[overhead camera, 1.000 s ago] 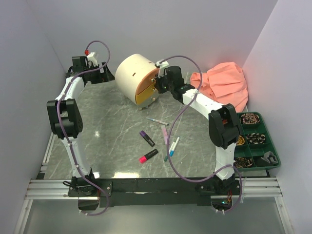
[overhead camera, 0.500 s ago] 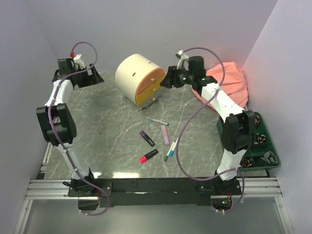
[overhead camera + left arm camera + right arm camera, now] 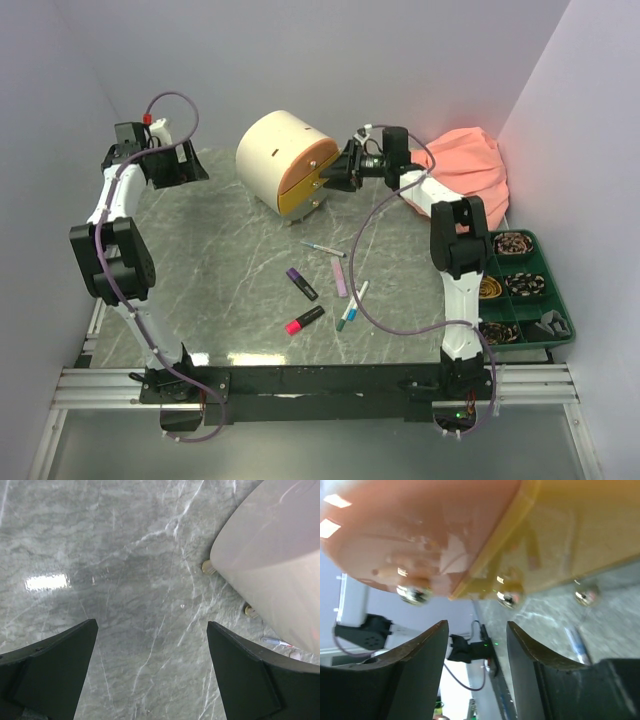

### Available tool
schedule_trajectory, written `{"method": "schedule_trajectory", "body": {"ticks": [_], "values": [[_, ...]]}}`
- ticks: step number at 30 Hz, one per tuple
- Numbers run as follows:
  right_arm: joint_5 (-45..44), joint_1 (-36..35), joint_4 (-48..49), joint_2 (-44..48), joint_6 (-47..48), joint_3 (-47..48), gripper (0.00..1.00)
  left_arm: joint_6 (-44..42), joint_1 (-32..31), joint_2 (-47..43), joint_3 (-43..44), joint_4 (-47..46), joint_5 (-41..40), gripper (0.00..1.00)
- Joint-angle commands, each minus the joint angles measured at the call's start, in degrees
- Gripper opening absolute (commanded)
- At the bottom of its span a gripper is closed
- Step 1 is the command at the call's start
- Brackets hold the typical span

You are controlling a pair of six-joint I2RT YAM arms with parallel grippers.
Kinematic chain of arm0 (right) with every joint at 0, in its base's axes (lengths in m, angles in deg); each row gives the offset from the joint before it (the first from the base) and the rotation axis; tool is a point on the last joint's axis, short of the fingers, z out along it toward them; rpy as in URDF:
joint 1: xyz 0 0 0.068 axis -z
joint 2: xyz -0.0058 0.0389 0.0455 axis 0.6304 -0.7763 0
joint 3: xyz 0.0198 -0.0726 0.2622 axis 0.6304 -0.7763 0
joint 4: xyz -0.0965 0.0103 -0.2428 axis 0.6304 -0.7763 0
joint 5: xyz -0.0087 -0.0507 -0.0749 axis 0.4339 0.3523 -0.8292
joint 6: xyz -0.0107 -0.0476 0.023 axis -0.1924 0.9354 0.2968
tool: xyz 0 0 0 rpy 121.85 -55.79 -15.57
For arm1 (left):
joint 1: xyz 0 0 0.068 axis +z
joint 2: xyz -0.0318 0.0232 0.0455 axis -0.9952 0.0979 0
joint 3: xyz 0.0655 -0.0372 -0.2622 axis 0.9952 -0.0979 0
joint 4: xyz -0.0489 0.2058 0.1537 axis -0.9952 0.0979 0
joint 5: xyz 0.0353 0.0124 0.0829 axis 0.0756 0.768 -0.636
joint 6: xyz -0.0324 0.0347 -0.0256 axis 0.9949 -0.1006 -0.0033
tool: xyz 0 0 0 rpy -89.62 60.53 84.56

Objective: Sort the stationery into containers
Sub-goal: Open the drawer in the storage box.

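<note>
Hovering my right gripper [image 3: 338,176], fingers spread, just off the knobs [image 3: 413,594], ready to pull a drawer [image 3: 395,530] open; stationery [image 3: 302,283] lies loose mid-table, near of the cabinet [image 3: 270,150]; left gripper [image 3: 152,625] spread too, parked far left

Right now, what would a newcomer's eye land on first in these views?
The cream drum-shaped cabinet at the back of the table stands out, with the right fingers open just in front of its peach and yellow drawers. Then the pens and highlighters scattered mid-table, and the crumpled orange cloth in the far right corner.
</note>
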Motion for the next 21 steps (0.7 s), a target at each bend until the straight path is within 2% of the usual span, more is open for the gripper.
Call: {"method": "schedule_trajectory", "body": {"ticks": [1, 13, 21], "values": [[4.5, -0.1, 5.5, 1.3, -4.5, 6.8, 0.56, -0.9, -1.1, -2.4, -1.3, 0.6, -1.7, 0.98], [2.4, -0.6, -2.7, 0.1, 0.7, 13.5, 0.58, -0.1, -1.5, -2.9, -2.5, -0.6, -1.3, 0.98], [1.7, -1.7, -3.1, -0.9, 1.0, 14.1, 0.57, 0.3, -1.6, -4.2, -4.7, -1.0, -1.9, 0.98]]}}
